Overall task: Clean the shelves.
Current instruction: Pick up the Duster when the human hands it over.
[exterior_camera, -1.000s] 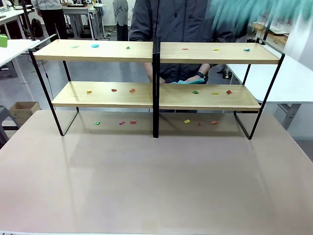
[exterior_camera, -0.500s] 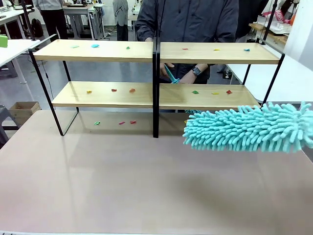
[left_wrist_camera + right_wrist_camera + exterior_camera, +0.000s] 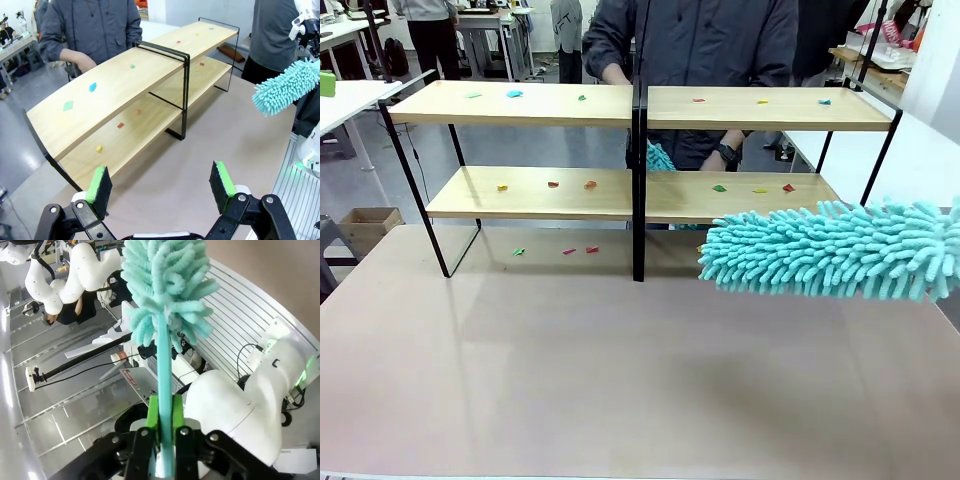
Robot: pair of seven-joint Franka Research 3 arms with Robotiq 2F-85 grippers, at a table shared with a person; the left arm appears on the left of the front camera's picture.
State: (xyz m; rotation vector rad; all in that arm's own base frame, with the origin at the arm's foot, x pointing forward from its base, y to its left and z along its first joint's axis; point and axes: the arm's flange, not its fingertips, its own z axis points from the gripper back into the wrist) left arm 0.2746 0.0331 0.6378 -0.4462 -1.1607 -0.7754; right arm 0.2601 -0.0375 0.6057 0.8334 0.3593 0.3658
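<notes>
Pale grey-brown counter (image 3: 620, 380) bearing the shelves (image 3: 520, 103) along its far edge, coloured scraps (image 3: 552, 184) dotting both boards and the counter beneath. Behind the shelves, a person (image 3: 700, 40) in a dark jacket; workshop tables beyond. Before the shelves' right half, a fluffy teal duster (image 3: 820, 250) held level, handle clamped in the right gripper (image 3: 164, 412). Left gripper (image 3: 161, 181) spread wide, empty, facing the shelves. Red-and-white label (image 3: 131, 378) too small to read.

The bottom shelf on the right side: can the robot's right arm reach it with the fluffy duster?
Probably yes. Its jaws clamp the duster, whose head hangs in front of the lower board with nothing between.
</notes>
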